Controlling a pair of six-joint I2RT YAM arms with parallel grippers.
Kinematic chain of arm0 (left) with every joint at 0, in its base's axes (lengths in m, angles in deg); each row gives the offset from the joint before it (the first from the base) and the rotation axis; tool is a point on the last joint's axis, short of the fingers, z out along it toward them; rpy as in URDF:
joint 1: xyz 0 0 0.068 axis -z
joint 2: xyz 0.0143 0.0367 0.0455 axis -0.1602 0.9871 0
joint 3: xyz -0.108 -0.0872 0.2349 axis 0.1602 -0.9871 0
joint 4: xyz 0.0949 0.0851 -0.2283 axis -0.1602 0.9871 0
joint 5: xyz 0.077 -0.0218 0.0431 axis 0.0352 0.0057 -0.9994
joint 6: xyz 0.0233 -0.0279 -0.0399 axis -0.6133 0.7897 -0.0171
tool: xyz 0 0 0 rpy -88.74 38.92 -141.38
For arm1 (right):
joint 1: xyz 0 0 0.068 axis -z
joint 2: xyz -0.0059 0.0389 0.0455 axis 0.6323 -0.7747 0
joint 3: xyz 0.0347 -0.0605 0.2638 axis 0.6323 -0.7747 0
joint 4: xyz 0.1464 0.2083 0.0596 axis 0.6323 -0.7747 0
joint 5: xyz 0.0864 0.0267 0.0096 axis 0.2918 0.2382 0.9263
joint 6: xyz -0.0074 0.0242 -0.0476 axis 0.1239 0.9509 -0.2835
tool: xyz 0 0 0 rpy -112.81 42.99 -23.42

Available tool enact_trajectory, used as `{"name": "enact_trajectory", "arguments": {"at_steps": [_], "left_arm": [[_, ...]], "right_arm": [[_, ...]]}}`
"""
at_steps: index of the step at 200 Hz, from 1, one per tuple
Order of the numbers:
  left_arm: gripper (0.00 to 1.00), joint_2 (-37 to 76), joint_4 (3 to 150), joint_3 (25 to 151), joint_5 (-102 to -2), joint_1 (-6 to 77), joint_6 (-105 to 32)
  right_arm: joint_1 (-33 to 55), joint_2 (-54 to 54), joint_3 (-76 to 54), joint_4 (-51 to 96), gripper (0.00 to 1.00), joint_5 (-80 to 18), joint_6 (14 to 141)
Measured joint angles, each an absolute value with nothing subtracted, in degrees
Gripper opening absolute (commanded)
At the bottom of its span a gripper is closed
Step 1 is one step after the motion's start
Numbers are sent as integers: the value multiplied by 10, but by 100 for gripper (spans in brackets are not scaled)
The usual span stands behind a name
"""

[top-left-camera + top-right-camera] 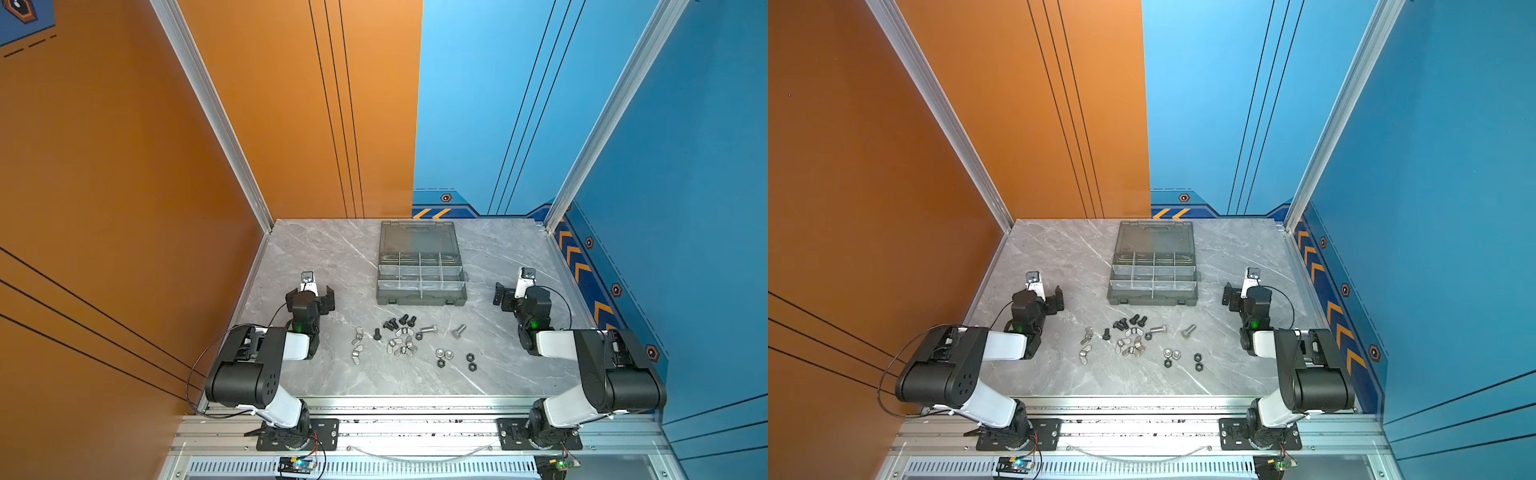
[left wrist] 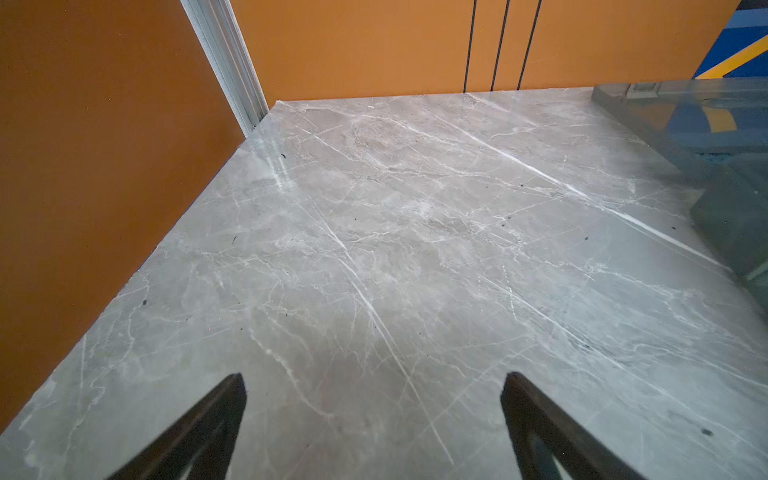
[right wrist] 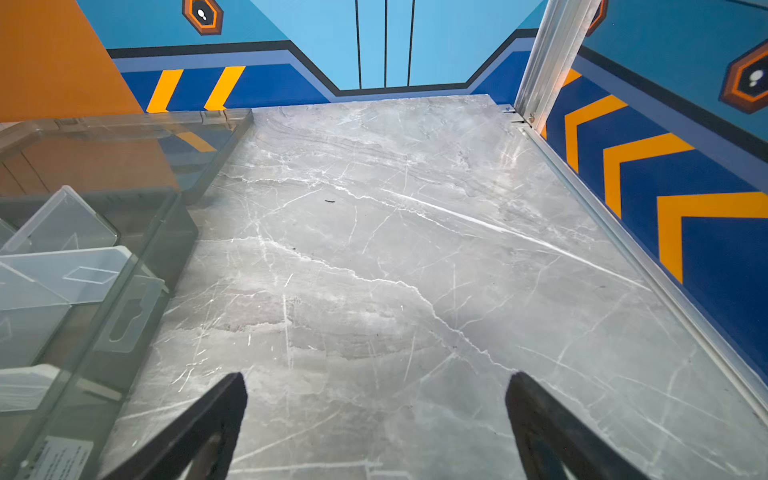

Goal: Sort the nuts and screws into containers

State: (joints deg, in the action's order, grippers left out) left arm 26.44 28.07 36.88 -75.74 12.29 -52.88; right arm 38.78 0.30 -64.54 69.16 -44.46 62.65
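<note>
In both top views the screws lie loose on the marble in front of the case: black bolts [image 1: 399,322] [image 1: 1128,322] and two silver hex bolts [image 1: 428,329] [image 1: 458,331]. Around them lie the nuts: wing nuts [image 1: 401,344] [image 1: 1130,345], silver hex nuts [image 1: 444,353] and black hex nuts [image 1: 471,361]. The containers [image 1: 419,272] [image 1: 1153,272] are the compartments of the open grey case, which look empty. My left gripper [image 1: 311,297] [image 1: 1040,297] [image 2: 374,378] stands open to the case's left. My right gripper [image 1: 519,297] [image 1: 1248,297] [image 3: 377,376] stands open to its right. Both are empty.
The case's smoky lid [image 1: 417,237] [image 2: 715,137] [image 3: 116,153] lies folded back towards the rear wall. Orange and blue walls close in the marble table [image 1: 316,257] on three sides. An aluminium rail [image 3: 623,232] runs along the right edge.
</note>
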Motion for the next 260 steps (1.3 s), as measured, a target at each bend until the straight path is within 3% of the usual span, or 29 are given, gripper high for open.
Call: {"name": "enact_trajectory", "arguments": {"at_steps": [260], "left_arm": [[98, 264, 281, 369, -731, 123, -535]], "right_arm": [[382, 3, -645, 692, 100, -449, 626]]}}
